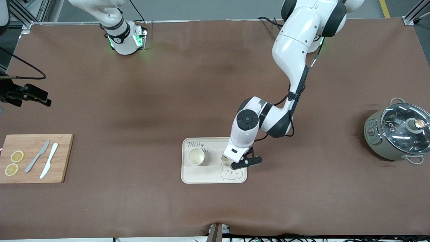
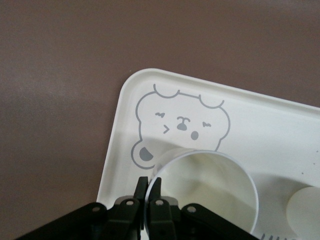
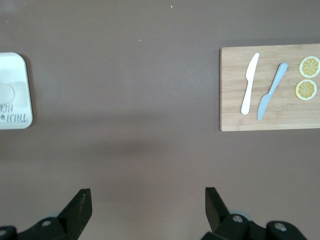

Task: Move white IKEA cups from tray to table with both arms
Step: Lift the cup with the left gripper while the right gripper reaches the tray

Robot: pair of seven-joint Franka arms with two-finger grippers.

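— Cups first: where do the two small cream-white handleless tumblers sit?
— Both stand upright on the cream rectangular tray printed with a bear (image 1: 201, 176), near the middle of the brown bench (image 1: 134, 101). One tumbler (image 1: 196, 156) is free, at the tray's end toward the right arm. The other tumbler (image 1: 226, 160) stands apart from it, toward the left arm's end of the tray, just above the bear drawing and mostly hidden under the left arm's wrist in the front view.
— And the left gripper?
— The left gripper (image 2: 149, 187) is down at that second tumbler (image 2: 205, 192). In the left wrist view its two black fingers are pressed together on the rim wall, one finger outside and one inside, pinching it.
— The right gripper?
— The right gripper (image 3: 147, 205) hangs over bare bench with its fingers spread wide and nothing between them; that arm is moving.
— Anything else on the bench?
— A bamboo cutting board (image 1: 33, 174) lies at the right arm's end, carrying a grey knife (image 1: 37, 160), a white knife (image 1: 49, 165) and two lemon slices (image 1: 14, 162). A grey pot with a glass lid (image 1: 396, 132) stands at the left arm's end.
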